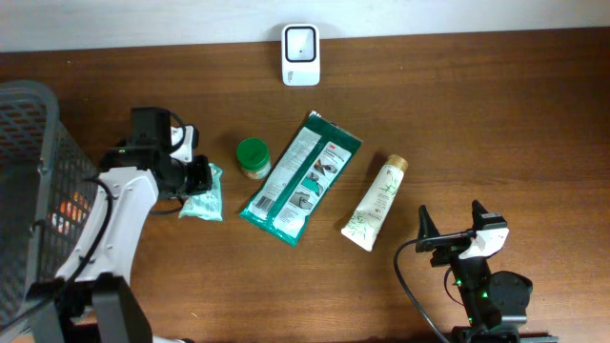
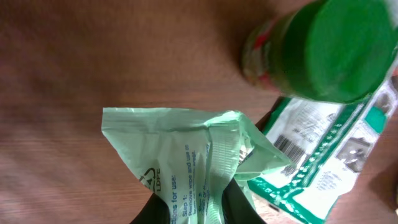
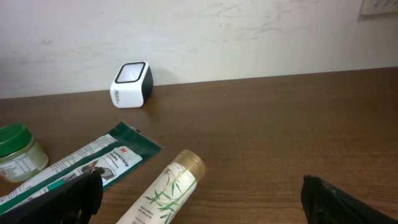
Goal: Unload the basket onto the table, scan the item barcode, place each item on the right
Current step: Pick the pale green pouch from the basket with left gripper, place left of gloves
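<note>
Left hand [image 1: 203, 177] pinches the pale green crinkled plastic packet [image 1: 202, 202] at left; right hand [image 1: 451, 221] gapes wide, near right.

The worktop [image 1: 534, 114] is bare across its right back part, from the tube [image 1: 376, 202] out to the edge. A bare strip also runs between the scanner [image 1: 301, 54] at the back wall and the things in the middle, and the front middle is bare wood. The jar [image 1: 253, 157] stands just beside the packet [image 1: 301, 178], with the pouch [image 1: 202, 195] near its other side. A narrow lane parts pouch and tube. The basket [image 1: 29, 143] walls off the left edge. The wide-spread right end effector [image 1: 450, 222] faces bare wood near the tube.
</note>
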### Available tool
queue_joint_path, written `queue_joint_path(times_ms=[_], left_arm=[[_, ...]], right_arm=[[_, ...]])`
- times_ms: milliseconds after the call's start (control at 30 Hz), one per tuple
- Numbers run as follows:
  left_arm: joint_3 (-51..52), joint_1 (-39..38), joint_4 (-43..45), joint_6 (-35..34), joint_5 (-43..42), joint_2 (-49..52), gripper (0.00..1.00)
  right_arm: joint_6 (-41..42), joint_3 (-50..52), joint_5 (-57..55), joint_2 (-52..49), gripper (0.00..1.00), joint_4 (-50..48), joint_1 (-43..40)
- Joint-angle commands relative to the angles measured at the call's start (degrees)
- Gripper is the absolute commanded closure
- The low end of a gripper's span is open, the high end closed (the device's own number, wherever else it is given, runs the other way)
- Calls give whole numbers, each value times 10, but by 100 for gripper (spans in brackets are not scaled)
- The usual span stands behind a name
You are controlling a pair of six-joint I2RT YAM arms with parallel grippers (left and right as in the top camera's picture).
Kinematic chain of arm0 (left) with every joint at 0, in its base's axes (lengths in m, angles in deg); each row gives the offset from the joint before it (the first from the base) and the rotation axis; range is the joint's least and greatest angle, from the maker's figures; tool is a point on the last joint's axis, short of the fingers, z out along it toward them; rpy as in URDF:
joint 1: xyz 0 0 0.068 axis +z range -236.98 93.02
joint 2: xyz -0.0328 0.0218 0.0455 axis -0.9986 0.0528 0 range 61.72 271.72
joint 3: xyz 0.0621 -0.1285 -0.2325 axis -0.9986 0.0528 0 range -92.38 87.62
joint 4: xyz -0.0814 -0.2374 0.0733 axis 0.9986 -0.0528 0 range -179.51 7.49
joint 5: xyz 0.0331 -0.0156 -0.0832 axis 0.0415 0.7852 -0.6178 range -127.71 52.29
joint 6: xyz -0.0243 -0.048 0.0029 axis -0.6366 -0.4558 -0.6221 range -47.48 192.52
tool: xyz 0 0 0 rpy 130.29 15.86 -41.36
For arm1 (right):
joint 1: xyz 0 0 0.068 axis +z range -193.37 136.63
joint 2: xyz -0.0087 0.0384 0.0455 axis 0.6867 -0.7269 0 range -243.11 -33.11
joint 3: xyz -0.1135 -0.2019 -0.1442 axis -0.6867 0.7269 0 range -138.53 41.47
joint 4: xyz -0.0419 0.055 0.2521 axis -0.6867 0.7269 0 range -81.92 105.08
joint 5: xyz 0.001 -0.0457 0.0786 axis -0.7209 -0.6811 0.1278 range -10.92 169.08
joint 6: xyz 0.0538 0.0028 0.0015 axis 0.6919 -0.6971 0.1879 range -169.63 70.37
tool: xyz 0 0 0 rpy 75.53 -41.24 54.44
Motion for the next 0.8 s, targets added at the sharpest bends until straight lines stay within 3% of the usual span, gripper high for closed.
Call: queue_joint_path(times_ms=[0, 33, 100, 133, 300, 400, 500, 567, 733, 767], left_arm=[[16, -2, 19, -12, -34, 30, 74], [16, -3, 24, -12, -40, 36, 55], [16, -5, 32, -12, -39, 37, 28], [13, -5, 35, -12, -39, 36, 26], [-194, 28, -1, -11, 2, -30, 25], [-308, 115, -6, -12, 43, -76, 24], [-322, 231, -7, -58, 126, -88, 23], [-317, 318, -15, -91, 128, -76, 27], [-263, 430, -67, -69, 125, 25, 31], [-250, 442, -68, -34, 116, 59, 32]], right_arm=[[2, 4, 7, 3, 2, 1, 3], [2, 4, 7, 3, 2, 1, 3], [2, 4, 7, 3, 2, 1, 3], [2, 4, 7, 3, 2, 1, 3], [2, 4, 7, 3, 2, 1, 3], [2, 4, 7, 3, 2, 1, 3], [2, 4, 7, 3, 2, 1, 3], [2, 4, 7, 3, 2, 1, 3], [2, 4, 7, 3, 2, 1, 3], [2, 4, 7, 3, 2, 1, 3]])
